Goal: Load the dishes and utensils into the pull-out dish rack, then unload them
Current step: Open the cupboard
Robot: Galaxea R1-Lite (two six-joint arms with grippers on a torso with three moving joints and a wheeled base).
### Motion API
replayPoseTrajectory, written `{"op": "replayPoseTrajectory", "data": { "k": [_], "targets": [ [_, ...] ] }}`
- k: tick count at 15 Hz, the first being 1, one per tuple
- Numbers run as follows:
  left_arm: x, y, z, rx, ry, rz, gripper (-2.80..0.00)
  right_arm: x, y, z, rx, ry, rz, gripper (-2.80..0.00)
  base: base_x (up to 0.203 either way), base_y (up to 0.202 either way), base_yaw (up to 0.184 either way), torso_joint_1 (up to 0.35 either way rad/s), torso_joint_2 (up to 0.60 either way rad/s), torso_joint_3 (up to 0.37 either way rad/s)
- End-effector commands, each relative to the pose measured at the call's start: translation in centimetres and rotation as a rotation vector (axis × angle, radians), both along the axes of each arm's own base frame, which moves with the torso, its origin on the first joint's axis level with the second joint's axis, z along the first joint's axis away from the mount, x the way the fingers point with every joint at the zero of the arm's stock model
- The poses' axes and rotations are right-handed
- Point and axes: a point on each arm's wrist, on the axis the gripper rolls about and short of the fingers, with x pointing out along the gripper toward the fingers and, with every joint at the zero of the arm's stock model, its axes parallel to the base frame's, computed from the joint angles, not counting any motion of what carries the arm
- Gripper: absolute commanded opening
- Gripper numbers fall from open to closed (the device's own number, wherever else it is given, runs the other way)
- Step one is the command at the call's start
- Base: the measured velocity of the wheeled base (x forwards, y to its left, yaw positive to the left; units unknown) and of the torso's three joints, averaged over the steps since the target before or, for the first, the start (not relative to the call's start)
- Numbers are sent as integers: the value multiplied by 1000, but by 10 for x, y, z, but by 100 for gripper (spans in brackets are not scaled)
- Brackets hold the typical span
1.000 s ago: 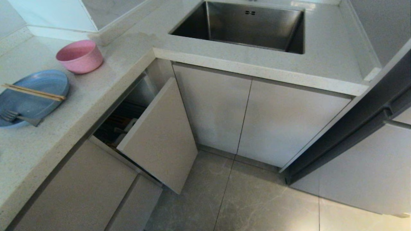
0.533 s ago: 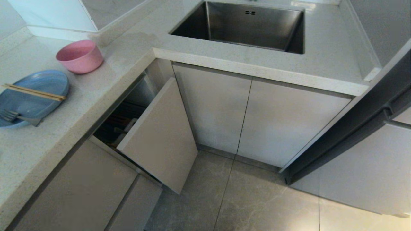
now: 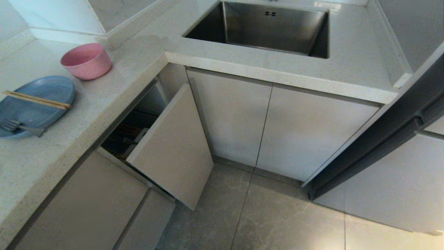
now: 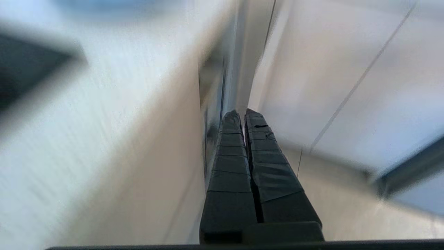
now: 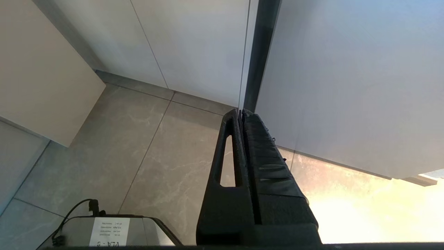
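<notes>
No item was loaded: pink bowl (image 3: 86,60), blue plate (image 3: 34,104) and chopsticks (image 3: 36,99) lay on the bench (image 3: 52,152). Left gripper (image 4: 242,114) and right gripper (image 5: 240,113) fingers were pressed together, empty, well apart from them.

**Pink, blue and grey about the kitchen corner**

The bowl (image 3: 86,60) at the upper left of the head view is plain pink. The plate (image 3: 33,106) below it is dusty blue, crossed by pale wooden chopsticks (image 3: 36,99), with a silver fork (image 3: 19,127). The countertop (image 3: 138,66) is off-white with fine speckles. The rack's panel front (image 3: 171,149) is flat beige. The sink (image 3: 263,27) is dull steel-grey. The floor tiles (image 3: 277,215) are mottled grey. Both grippers are black.
</notes>
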Motion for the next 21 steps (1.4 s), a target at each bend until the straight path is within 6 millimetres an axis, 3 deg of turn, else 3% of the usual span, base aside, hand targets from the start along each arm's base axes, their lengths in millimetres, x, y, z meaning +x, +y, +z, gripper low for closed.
{"op": "replayPoseTrajectory", "data": {
  "k": [1,5,8,10,12,14,17,21],
  "targets": [
    [3,0,36,-1,19,1,-280,0,0,0,0,1,0,-280,0,0,0,0,0,0],
    [39,0,111,-3,85,-1,-280,0,0,0,0,2,0,-280,0,0,0,0,0,0],
    [79,-2,140,6,158,-63,-280,0,0,0,0,1,0,-280,0,0,0,0,0,0],
    [109,-4,139,19,252,-122,-280,0,0,0,0,2,0,-280,0,0,0,0,0,0],
    [147,-7,121,33,409,-183,-280,0,0,0,0,1,0,-280,0,0,0,0,0,0],
    [168,-10,104,154,498,-277,-280,0,0,0,0,1,0,-280,0,0,0,0,0,0],
    [190,-14,91,252,570,-341,-280,0,0,0,0,2,0,-280,0,0,0,0,0,0],
    [204,-13,95,314,563,-315,-280,0,0,0,0,2,0,-280,0,0,0,0,0,0]
  ]
}}
